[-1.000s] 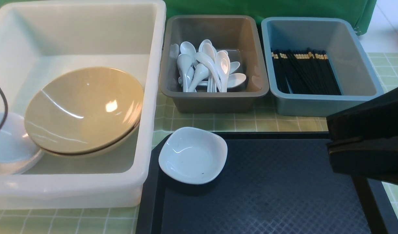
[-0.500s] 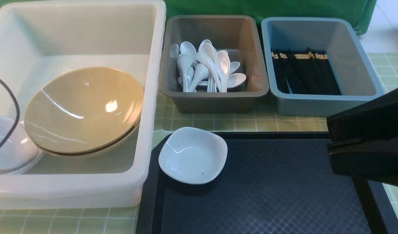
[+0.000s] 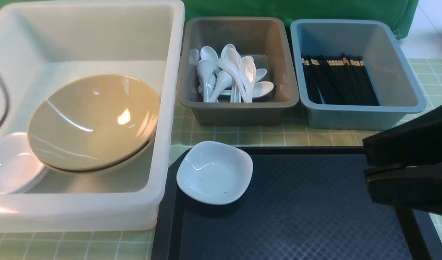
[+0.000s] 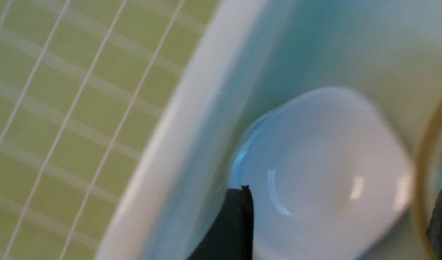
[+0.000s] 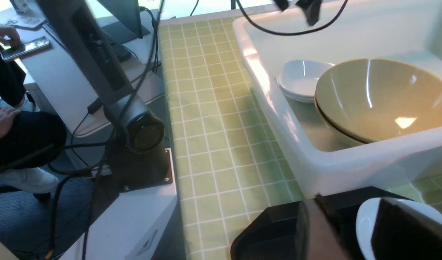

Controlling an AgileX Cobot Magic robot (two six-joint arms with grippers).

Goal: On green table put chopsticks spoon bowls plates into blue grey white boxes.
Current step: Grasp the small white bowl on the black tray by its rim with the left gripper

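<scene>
I see the left gripper (image 4: pixel 340 202) spread wide over a plate (image 4: pixel 322 162) in the white box (image 4: pixel 177 144), 8 o'clock of the bowls (image 3: pixel 92 122). The right gripper (image 5: pixel 350 216): slightly apart, empty.

One white box (image 3: pixel 80 213), one grey box (image 3: pixel 239 115), one blue box (image 3: pixel 350 117), one tray (image 3: pixel 296 216). Two stacked bowls (image 3: pixel 94 119). One near plate (image 3: pixel 214 172), stacked plates (image 3: pixel 11 162) left. Spoons (image 3: pixel 228 76), chopsticks (image 3: pixel 340 83) uncountable.

Setting, as I view it from my place at the table: a robotics lab in an office-like room. A robot arm's base (image 5: pixel 138 151) is bolted to a white stand (image 5: pixel 134 216) trailing loose cables (image 5: pixel 67 169), beside the cloth-covered green table (image 5: pixel 213 144) — while a seated person (image 5: pixel 22 141) handles a phone (image 5: pixel 24 46) at a desk (image 5: pixel 62 83) above carpeted floor (image 5: pixel 26 224).
</scene>
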